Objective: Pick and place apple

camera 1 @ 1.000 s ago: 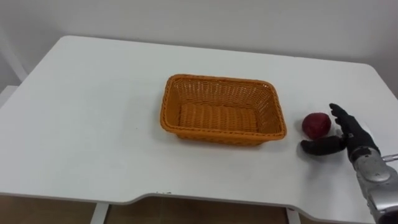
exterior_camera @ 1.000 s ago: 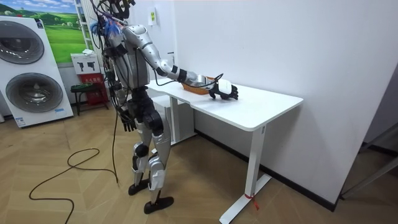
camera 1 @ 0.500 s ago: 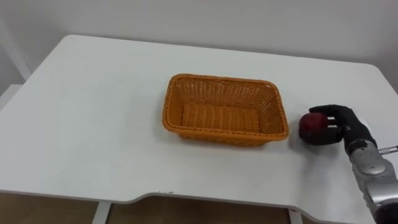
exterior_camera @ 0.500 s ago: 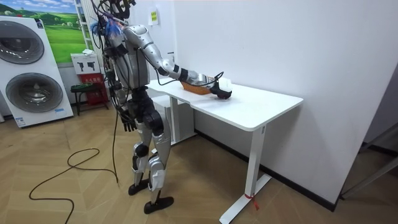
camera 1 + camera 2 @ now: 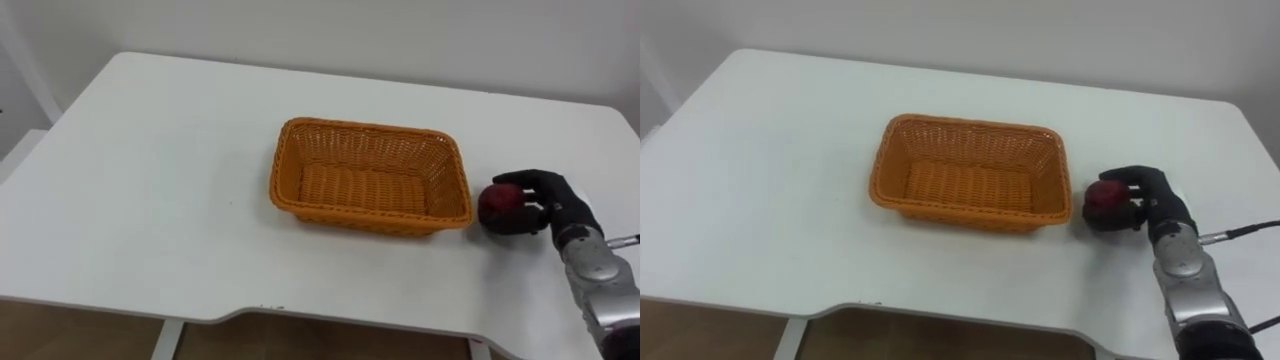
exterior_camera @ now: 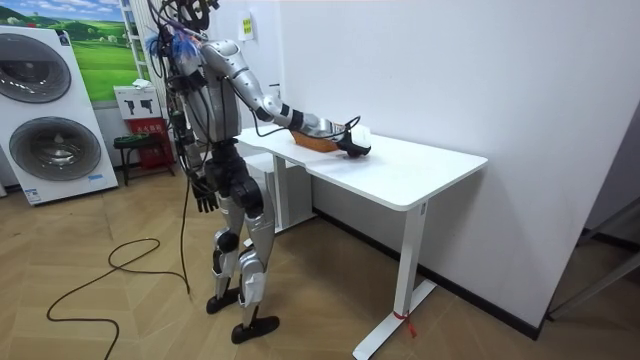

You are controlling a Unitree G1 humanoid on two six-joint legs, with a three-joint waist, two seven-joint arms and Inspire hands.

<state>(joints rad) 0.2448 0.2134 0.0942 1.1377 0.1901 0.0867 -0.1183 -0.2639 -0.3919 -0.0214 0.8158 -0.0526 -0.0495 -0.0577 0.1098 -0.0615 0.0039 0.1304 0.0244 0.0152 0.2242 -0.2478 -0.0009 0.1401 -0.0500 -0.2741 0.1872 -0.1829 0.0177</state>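
The white desk [image 5: 150,180] stands against the wall, and the robot is upright at its near end in the room view, its right arm reaching out over the top. Behind the robot are two stacked washing machines [image 6: 50,110]. On the desk, about mid-width, sits an orange wicker basket [image 5: 360,127] (rectangular, with nothing in it). Just beside the basket's right end, and apart from it, is the right hand [image 5: 548,202], its dark fingers [image 5: 520,180] curled over the top and its thumb under the near side of the apple [image 5: 497,203]. The apple is dark red and is clasped low at the desk surface; whether it touches the top I cannot tell. The left hand [image 6: 205,195] hangs by the robot's hip, too small there to judge its state.
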